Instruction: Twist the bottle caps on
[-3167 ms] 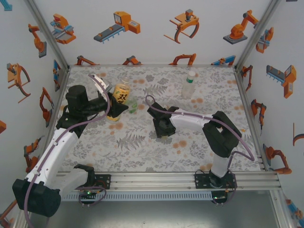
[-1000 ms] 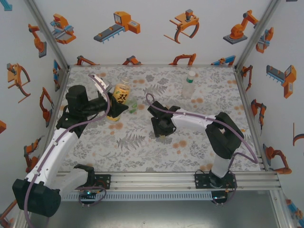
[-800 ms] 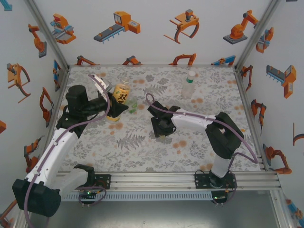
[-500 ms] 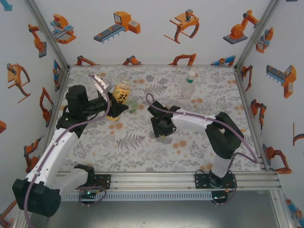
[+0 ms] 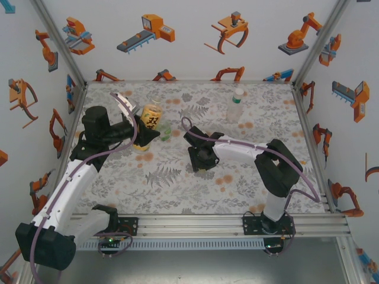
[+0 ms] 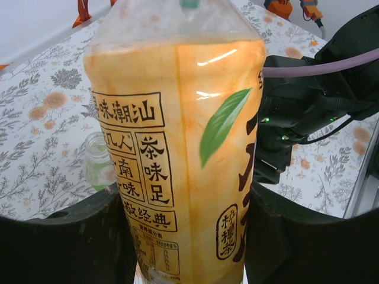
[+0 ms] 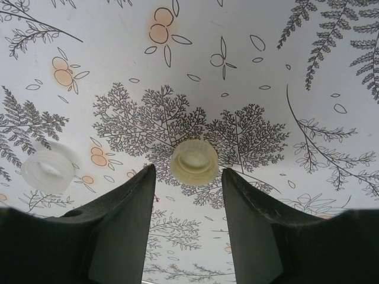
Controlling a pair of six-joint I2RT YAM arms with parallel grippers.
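Nearest us, about the middle of the table [image 5: 172, 189], we see the right gripper [image 7: 188, 170] pointing down, its fingers partly spread and holding nothing. A cream cap [image 7: 194, 160] lies on the cloth between their tips. A paler cap [image 7: 47, 171] lies at its 9 o'clock in the wrist view. Farther off, at 10 o'clock, the left gripper [image 6: 188, 236] is clamped on the upright yellow bottle [image 6: 177, 130]. We find a small green bottle [image 5: 165, 131], mouth open, just at its 3 o'clock. Farthest, at 1 o'clock, stands the clear bottle [image 5: 235, 106].
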